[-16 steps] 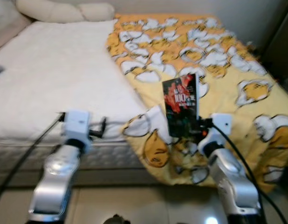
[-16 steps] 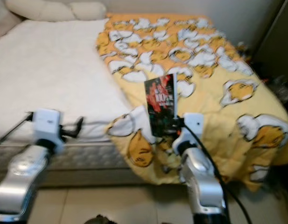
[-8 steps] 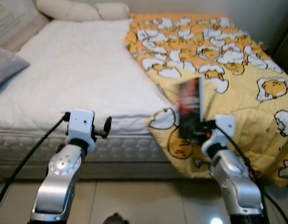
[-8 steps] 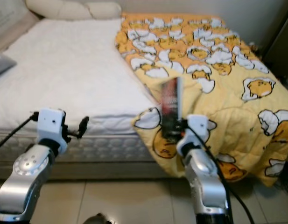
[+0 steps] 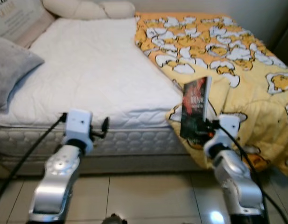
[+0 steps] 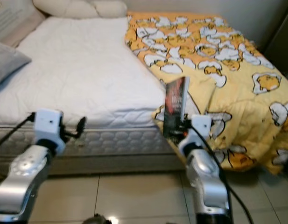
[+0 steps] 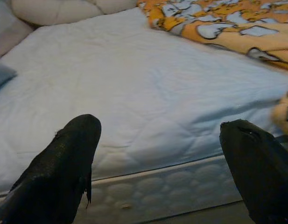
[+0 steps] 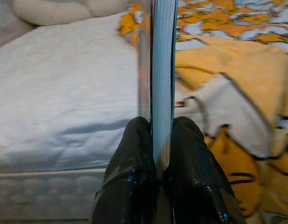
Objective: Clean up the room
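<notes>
My right gripper [image 5: 205, 132] is shut on a dark book [image 5: 195, 109] with a red cover picture, held upright in front of the bed's near edge. In the right wrist view the book's page edge [image 8: 161, 70] stands between the two black fingers [image 8: 129, 163]. My left gripper [image 5: 105, 126] is held out level before the mattress side, open and holding nothing; its fingers [image 7: 64, 168] show wide apart in the left wrist view. The bed [image 5: 92, 74] has a bare white mattress and a yellow quilt [image 5: 237, 60] printed with egg figures, pushed over its right half.
A grey pillow [image 5: 10, 70] lies at the bed's left edge, cream pillows [image 5: 87, 8] at the head. The yellow quilt hangs over the bed's near right corner toward the tiled floor [image 5: 144, 196]. A dark piece of furniture [image 6: 281, 42] stands at the right.
The camera has swung left: the bed has shifted right in view and the grey pillow has come in. The right gripper still holds the book upright; the left arm keeps its pose.
</notes>
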Robot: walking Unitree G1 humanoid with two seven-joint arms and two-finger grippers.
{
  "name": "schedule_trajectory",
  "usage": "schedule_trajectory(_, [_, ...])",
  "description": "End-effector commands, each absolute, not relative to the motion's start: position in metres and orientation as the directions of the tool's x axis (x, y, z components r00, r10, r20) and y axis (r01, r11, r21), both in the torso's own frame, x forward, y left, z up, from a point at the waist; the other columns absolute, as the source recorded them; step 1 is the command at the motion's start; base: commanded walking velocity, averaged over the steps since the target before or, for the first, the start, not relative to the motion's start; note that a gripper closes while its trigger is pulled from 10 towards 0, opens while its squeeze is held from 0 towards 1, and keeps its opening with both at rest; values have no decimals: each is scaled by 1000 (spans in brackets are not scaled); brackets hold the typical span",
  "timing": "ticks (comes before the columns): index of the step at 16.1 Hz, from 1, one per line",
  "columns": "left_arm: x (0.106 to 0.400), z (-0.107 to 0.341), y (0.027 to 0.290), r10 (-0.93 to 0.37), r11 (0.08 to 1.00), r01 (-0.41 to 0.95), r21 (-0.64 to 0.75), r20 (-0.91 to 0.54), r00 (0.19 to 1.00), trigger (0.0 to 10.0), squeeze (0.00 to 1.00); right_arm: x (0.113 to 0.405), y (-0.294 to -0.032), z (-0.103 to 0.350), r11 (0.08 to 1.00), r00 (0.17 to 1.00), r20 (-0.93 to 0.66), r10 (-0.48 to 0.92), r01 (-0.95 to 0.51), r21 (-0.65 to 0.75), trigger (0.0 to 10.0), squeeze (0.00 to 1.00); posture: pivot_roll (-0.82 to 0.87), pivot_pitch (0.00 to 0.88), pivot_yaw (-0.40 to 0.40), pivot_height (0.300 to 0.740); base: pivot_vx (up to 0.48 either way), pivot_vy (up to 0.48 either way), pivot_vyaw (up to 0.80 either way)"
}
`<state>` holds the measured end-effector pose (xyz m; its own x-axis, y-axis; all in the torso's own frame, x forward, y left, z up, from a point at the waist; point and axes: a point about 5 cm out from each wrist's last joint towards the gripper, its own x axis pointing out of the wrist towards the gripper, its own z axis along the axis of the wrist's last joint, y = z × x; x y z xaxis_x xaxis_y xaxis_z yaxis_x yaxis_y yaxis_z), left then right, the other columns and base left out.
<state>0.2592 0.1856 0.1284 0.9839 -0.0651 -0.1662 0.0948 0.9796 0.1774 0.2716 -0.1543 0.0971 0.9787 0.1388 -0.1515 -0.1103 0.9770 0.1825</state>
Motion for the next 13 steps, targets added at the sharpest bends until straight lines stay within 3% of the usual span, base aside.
schedule_trajectory(1, [259,129,181,-80,980,108,169,-166,983,10000,0,276,-156,114,978,987,-74,142,-128,165,10000,0,75,0,-1,740,0,334,0])
schedule_trajectory(13, [260,134,183,-62,985,83,148,-142,988,10000,0,276,-153,113,976,986,-89,138,-120,182,10000,0,77,0,3,740,0,335,0])
